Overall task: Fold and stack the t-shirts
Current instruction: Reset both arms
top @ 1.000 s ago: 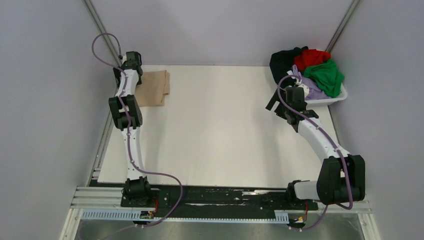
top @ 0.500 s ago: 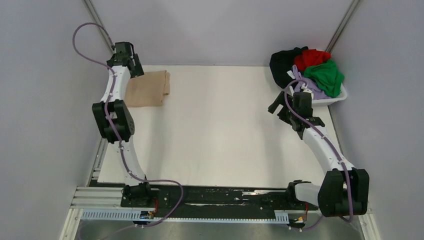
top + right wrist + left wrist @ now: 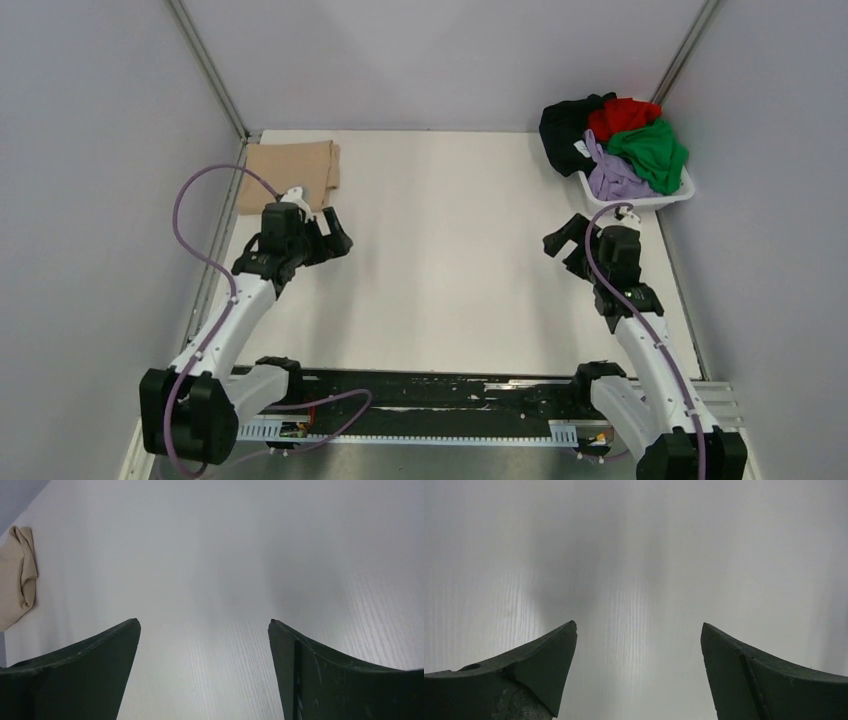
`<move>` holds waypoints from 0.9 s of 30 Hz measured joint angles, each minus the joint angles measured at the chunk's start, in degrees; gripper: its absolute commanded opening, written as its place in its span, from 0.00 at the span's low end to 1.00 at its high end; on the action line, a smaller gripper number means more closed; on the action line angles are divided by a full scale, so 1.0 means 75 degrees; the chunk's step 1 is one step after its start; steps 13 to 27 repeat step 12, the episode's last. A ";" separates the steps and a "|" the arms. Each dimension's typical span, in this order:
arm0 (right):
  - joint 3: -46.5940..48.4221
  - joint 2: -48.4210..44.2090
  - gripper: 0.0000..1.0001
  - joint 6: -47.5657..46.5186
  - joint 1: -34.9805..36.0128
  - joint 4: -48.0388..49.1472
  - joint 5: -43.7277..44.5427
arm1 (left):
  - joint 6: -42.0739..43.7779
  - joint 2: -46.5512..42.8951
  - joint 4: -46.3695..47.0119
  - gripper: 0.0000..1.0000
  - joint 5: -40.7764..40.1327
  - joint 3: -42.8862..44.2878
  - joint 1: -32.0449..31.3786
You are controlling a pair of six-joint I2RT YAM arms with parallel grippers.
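The folded tan t-shirt [image 3: 290, 173] lies at the table's far left corner; it also shows at the left edge of the right wrist view [image 3: 19, 575]. The black [image 3: 563, 124], red [image 3: 623, 113], green [image 3: 652, 152] and lavender [image 3: 612, 178] t-shirts are heaped in the white basket [image 3: 640, 203] at the far right. My left gripper [image 3: 335, 232] is open and empty over bare table, in front of the tan shirt. My right gripper [image 3: 560, 242] is open and empty, in front of the basket. Both wrist views show wide-apart fingers over white tabletop.
The white table [image 3: 450, 270] is walled by grey panels on the left, back and right. A black rail [image 3: 430, 390] with the arm bases runs along the near edge.
My left arm has pulled back from the tan shirt toward the near side and risen. My right arm has drawn back from the basket toward the near edge.
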 measured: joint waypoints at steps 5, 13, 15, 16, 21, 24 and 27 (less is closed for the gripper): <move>-0.0627 -0.0883 1.00 0.0154 0.0000 -0.0012 0.0050 | -0.0184 -0.1524 -0.0347 1.00 -0.0184 -0.0944 0.0012; -0.1035 -0.2209 1.00 0.0259 0.0000 -0.0038 0.0548 | -0.0303 -0.2442 -0.0064 1.00 -0.0149 -0.1128 0.0032; -0.1035 -0.2209 1.00 0.0259 0.0000 -0.0038 0.0548 | -0.0303 -0.2442 -0.0064 1.00 -0.0149 -0.1128 0.0032; -0.1035 -0.2209 1.00 0.0259 0.0000 -0.0038 0.0548 | -0.0303 -0.2442 -0.0064 1.00 -0.0149 -0.1128 0.0032; -0.1035 -0.2209 1.00 0.0259 0.0000 -0.0038 0.0548 | -0.0303 -0.2442 -0.0064 1.00 -0.0149 -0.1128 0.0032; -0.1035 -0.2209 1.00 0.0259 0.0000 -0.0038 0.0548 | -0.0303 -0.2442 -0.0064 1.00 -0.0149 -0.1128 0.0032; -0.1035 -0.2209 1.00 0.0259 0.0000 -0.0038 0.0548 | -0.0303 -0.2442 -0.0064 1.00 -0.0149 -0.1128 0.0032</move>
